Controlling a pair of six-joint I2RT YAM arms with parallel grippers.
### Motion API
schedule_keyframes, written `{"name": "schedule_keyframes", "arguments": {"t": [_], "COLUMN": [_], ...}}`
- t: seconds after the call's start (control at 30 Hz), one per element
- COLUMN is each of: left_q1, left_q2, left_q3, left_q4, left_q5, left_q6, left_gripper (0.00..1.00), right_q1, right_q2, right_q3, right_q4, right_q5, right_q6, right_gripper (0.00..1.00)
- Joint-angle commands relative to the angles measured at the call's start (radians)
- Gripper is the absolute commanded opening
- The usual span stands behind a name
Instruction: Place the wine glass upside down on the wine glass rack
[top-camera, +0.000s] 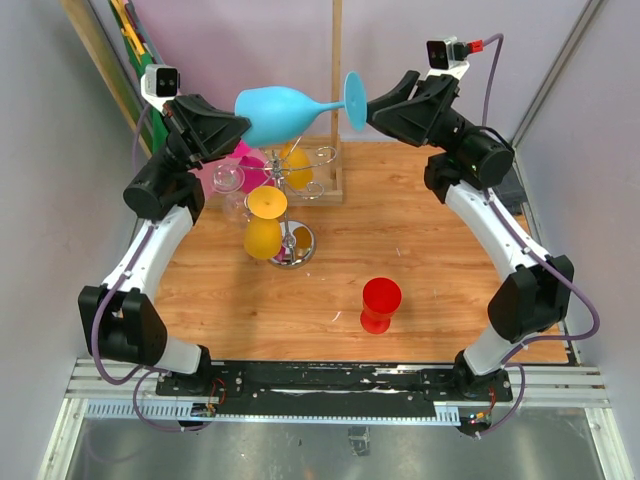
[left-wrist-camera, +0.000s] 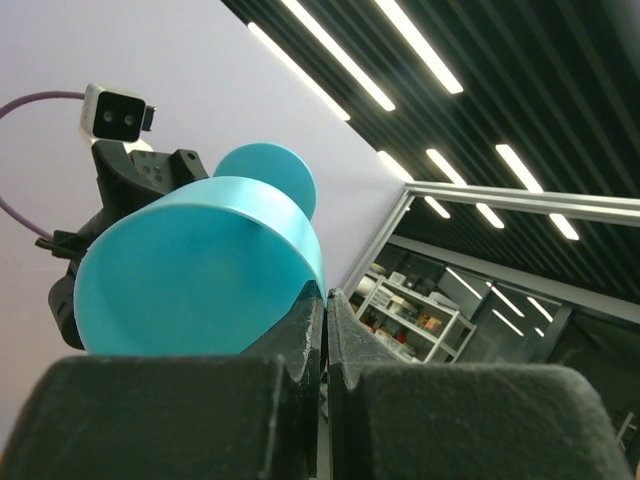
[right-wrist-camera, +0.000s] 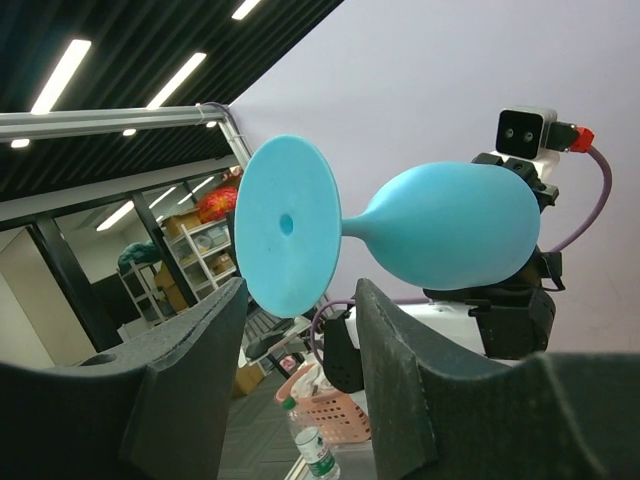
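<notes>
A light blue wine glass (top-camera: 285, 110) is held on its side high above the table, bowl to the left and foot to the right. My left gripper (top-camera: 240, 128) is shut on the bowl's rim; in the left wrist view its jaws (left-wrist-camera: 327, 295) pinch the thin wall of the glass (left-wrist-camera: 200, 270). My right gripper (top-camera: 370, 105) is open, its fingers on either side of the round foot (right-wrist-camera: 290, 225) without closing on it. The silver wire wine glass rack (top-camera: 292, 243) stands below, with yellow (top-camera: 265, 225), pink (top-camera: 245, 160) and clear glasses hanging on it.
A red glass (top-camera: 380, 305) stands upright on the wooden table, front centre. A wooden frame with an upright post (top-camera: 337, 100) stands behind the rack at the back wall. The left arm's camera (right-wrist-camera: 527, 130) shows behind the bowl.
</notes>
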Motion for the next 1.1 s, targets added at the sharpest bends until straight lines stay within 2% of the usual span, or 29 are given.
{"name": "schedule_keyframes", "arguments": {"t": [0.0, 0.23, 0.43, 0.5, 0.53, 0.63, 0.73, 0.8, 0.97, 1.07], "left_q1": [0.008, 0.008, 0.009, 0.008, 0.008, 0.008, 0.008, 0.008, 0.008, 0.008], "left_q2": [-0.022, -0.035, -0.036, -0.038, -0.040, -0.046, -0.050, -0.054, -0.059, -0.064], "left_q3": [0.024, 0.014, 0.009, 0.009, 0.010, 0.011, 0.011, 0.006, -0.002, -0.006], "left_q4": [0.270, 0.270, 0.270, 0.270, 0.270, 0.270, 0.270, 0.270, 0.270, 0.270], "left_q5": [0.011, 0.008, 0.008, 0.010, 0.012, 0.014, 0.016, 0.015, 0.012, 0.022], "left_q6": [-0.013, -0.010, -0.008, -0.009, -0.010, -0.009, -0.009, -0.005, 0.002, 0.008], "left_gripper": [0.00, 0.00, 0.00, 0.00, 0.00, 0.00, 0.03, 0.08, 0.47, 0.55], "right_q1": [0.033, 0.061, 0.078, 0.083, 0.085, 0.089, 0.093, 0.095, 0.096, 0.095], "right_q2": [0.002, 0.009, 0.011, 0.013, 0.013, 0.016, 0.016, 0.016, 0.013, 0.009], "right_q3": [0.042, 0.059, 0.063, 0.065, 0.065, 0.069, 0.069, 0.068, 0.066, 0.066], "right_q4": [0.039, 0.028, 0.016, 0.014, 0.014, 0.016, 0.022, 0.028, 0.053, 0.054], "right_q5": [0.026, 0.027, 0.027, 0.028, 0.029, 0.033, 0.041, 0.044, 0.057, 0.060], "right_q6": [0.019, 0.014, 0.003, 0.004, 0.004, 0.003, 0.005, 0.007, 0.023, 0.022], "right_gripper": [0.48, 0.41, 0.30, 0.24, 0.16, 0.01, 0.01, 0.01, 0.01, 0.01]}}
